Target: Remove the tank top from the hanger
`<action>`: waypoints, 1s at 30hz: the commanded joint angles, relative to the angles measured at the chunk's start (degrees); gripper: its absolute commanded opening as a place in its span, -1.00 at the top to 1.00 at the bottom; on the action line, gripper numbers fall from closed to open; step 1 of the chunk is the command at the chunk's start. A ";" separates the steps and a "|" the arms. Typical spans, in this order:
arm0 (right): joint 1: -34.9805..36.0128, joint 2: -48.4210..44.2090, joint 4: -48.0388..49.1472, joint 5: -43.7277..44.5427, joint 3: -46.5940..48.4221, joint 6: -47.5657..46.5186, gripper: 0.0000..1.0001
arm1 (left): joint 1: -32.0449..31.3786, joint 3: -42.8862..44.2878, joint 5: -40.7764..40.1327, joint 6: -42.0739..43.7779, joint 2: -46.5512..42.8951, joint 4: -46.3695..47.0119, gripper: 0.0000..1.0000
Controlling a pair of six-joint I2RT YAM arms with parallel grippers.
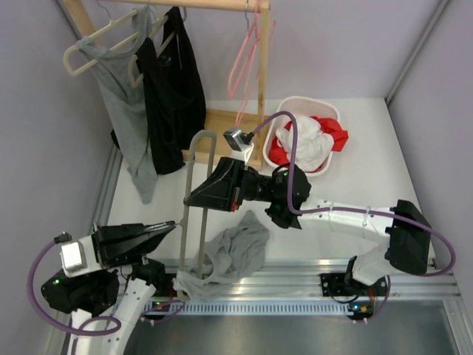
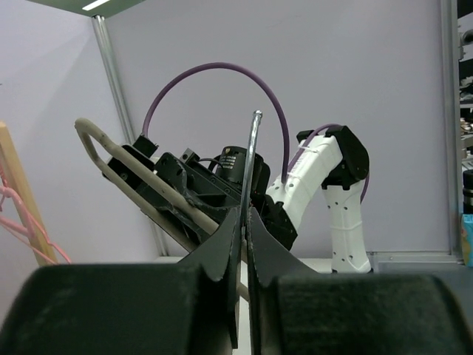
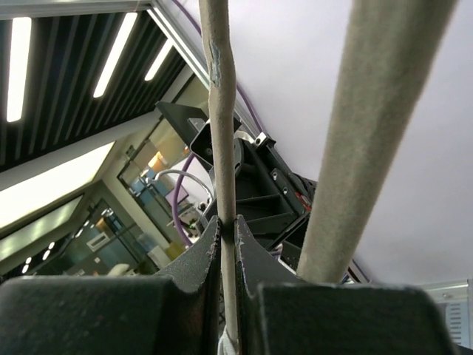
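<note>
Left gripper point(image 2: 245, 214) pinches hanger point(image 1: 191, 159) by its hook; right gripper point(image 3: 228, 222) pinches its arm. Tank top point(image 1: 233, 251) at lower centre is limp and light; grasp bunched fabric.

You have a pale beige hanger point(image 1: 202, 235) with a thin metal hook point(image 2: 251, 163). The hook's wire is clamped between the fingers of the left end effector point(image 2: 246, 222), and one of its beige bars is clamped in the right end effector point(image 3: 228, 222). It sits tilted, with its rounded shoulder bend beyond the right end effector and its other end near the arm bases. The grey tank top point(image 1: 233, 255) lies crumpled on the counter just on the near side of the right end effector and to the right of the left one. One edge is bunched at the hanger's near end.
</note>
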 commanded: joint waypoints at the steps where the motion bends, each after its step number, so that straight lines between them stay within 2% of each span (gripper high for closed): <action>1: -0.10 0.09 6.49 -0.25 1.52 -0.58 1.00 | -0.06 1.55 0.54 -0.38 1.73 1.19 0.97; 4: 0.69 -1.66 3.87 0.62 1.17 -6.55 1.00 | -0.06 2.25 -0.16 -0.29 2.08 -0.91 1.00; 9: 4.11 -5.53 -6.67 5.89 0.29 -19.38 1.00 | -0.06 4.01 -3.32 3.12 1.64 -7.15 1.00; 12: 5.78 -7.03 -7.31 7.48 -0.50 -24.66 1.00 | -0.06 4.80 -5.34 4.27 1.46 -10.93 1.00; 26: 9.48 -8.00 -4.32 10.55 -4.37 -30.82 1.00 | -0.06 2.87 -15.63 4.01 0.41 -13.14 1.00; 30: 9.74 -7.74 -3.88 11.17 -5.16 -30.65 1.00 | -0.06 3.31 -15.55 3.84 1.55 -13.84 0.99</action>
